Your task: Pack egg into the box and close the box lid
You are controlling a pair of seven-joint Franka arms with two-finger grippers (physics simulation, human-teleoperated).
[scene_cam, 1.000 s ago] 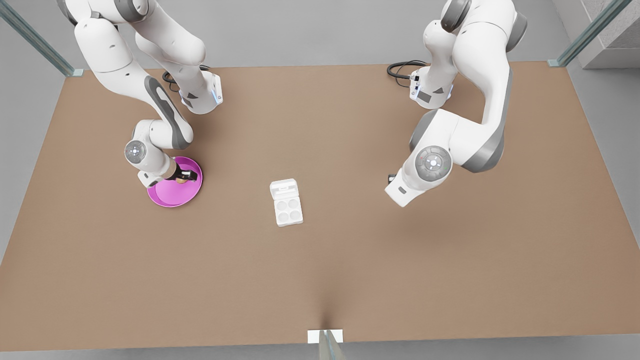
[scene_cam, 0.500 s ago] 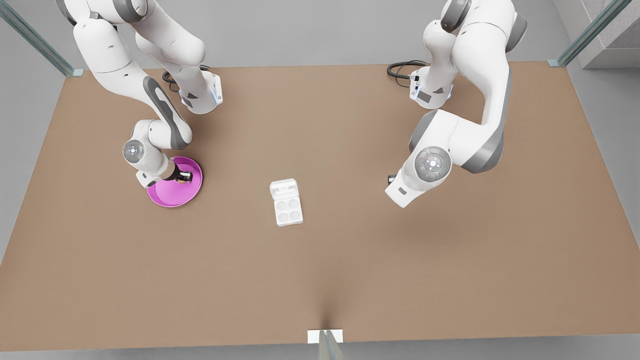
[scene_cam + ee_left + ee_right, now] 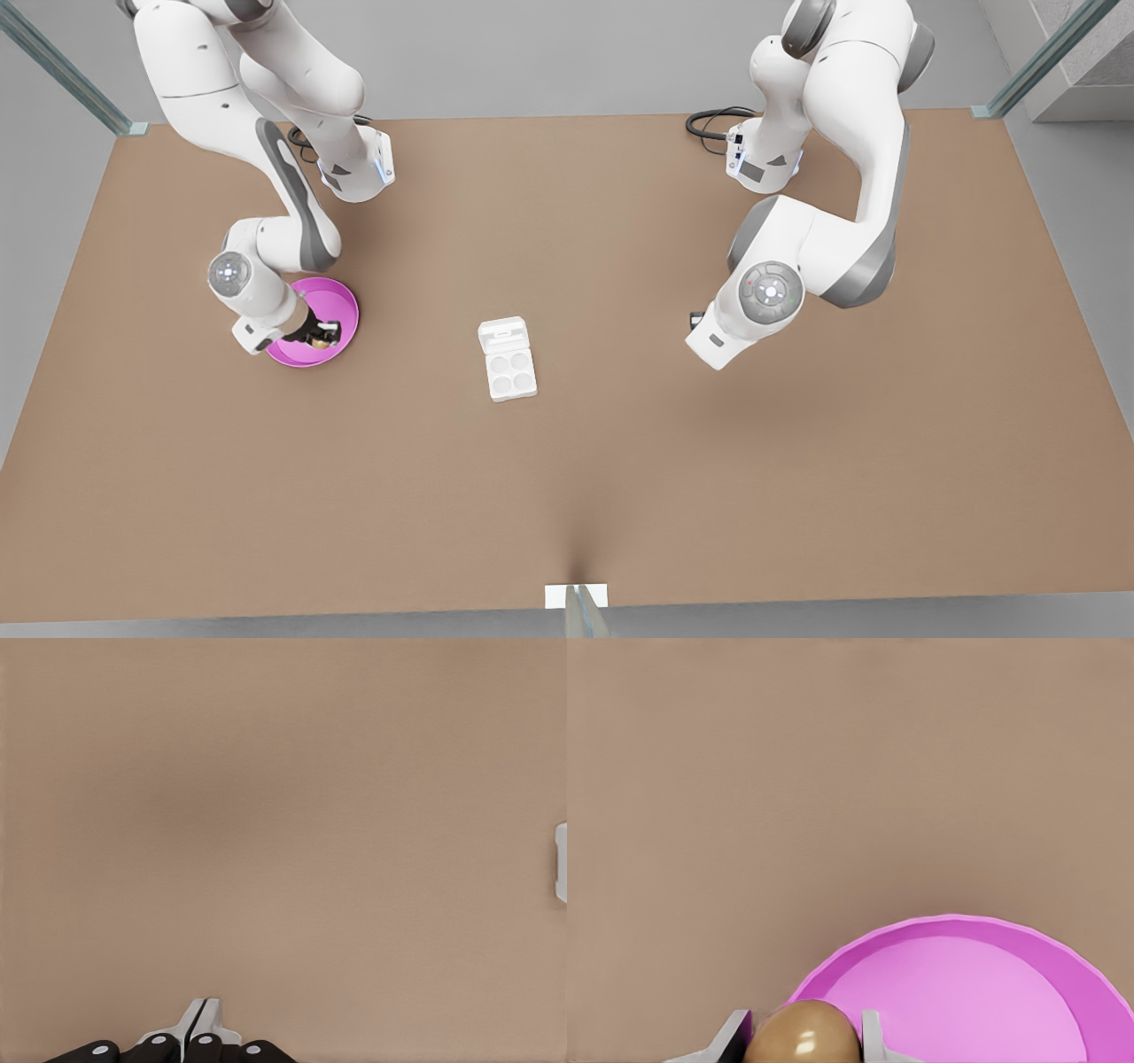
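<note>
white rounded arms, grey joint bands, black base cables, silver-screwed black gripper fingers (image 3: 204, 1047).

Small tan-brown oval egg (image 3: 803, 1032) and white plastic four-cup egg box (image 3: 508, 360), well apart.

You have the glossy egg sitting between two pale fingers. The box rests mid-table with its four round cups bare. Its flat square hinged lid (image 3: 503, 334) lies open, tilted up behind the base.
</note>
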